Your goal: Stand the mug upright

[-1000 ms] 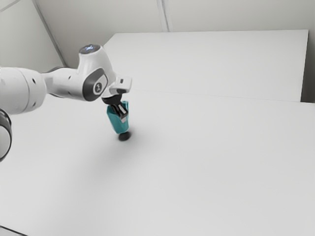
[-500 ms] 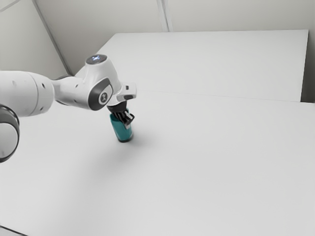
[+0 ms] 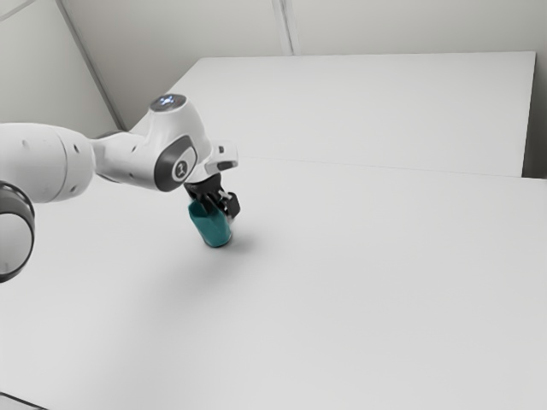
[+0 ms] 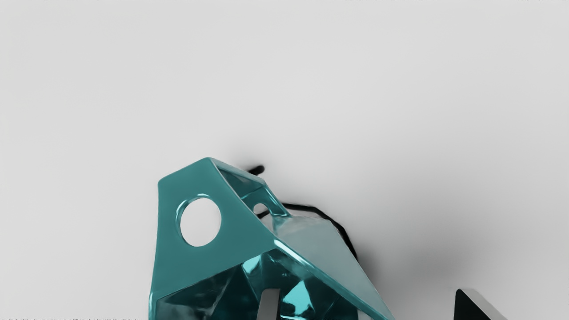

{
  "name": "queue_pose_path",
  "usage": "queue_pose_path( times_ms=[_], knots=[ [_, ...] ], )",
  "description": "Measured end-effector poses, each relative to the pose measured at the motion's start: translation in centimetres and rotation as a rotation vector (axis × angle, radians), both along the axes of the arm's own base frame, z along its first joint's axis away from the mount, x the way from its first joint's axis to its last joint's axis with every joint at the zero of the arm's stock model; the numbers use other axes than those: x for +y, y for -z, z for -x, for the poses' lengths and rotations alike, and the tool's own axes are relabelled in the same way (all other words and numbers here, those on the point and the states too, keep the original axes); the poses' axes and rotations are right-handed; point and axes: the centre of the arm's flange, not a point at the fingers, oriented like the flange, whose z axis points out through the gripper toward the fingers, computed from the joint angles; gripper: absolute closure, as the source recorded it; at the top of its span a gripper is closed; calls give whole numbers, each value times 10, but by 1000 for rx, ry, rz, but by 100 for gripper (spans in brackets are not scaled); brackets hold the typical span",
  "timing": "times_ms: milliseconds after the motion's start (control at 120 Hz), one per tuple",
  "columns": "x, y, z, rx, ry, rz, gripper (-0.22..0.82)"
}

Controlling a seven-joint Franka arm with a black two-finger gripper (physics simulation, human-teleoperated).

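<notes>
On the pale table, catalogued from the exterior view's left:

Item, one arm: glossy white shells with charcoal joints are reaching in from the edge.

Item, one mug, teal: it is standing on its base near the arm's end, mouth facing up. A slight lean is showing in the exterior view, though the camera's angle may be causing it; whether the base is sitting fully flat, one cannot tell. In the wrist view the mug is presenting faceted, gem-like walls, glassy highlights inside and a flat panel pierced by a round hole. A thin black line is curving beside its lower wall, its nature unclear.

Item, one gripper, black: it is hanging over the mouth with its jaws spread wide and gripping nothing. One finger, narrow and grey, is dipping into the mouth; the other finger, dark-faced with a pale bevel, is hanging outside, well apart from the wall.

Handling note: the pose is matching what the task is asking, so the step is probably amounting to clearing the mug. Good practice would be drawing the fingers out along their own length, slowly, without sideways drift. The inner finger is posing the main risk: by hooking a wall, it could be tipping the mug over.

Item, bare tabletop: matte, smooth, softly shadowed, it is extending toward the exterior view's right.
</notes>
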Motion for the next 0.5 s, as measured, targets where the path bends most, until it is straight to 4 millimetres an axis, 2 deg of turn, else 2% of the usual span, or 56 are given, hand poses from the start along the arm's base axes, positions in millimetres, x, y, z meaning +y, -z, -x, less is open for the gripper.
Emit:
queue_pose_path(
  times_ms=[92, 233, 358, 500],
  knots=[
    [1, -17, 1, -19, -6, -3, 14],
    [5, -59, 7, -59, -19, -8, 7],
    [11, -108, 10, -86, -36, -17, 4],
    [28, -170, 11, -87, -80, -24, 2]
  ],
)
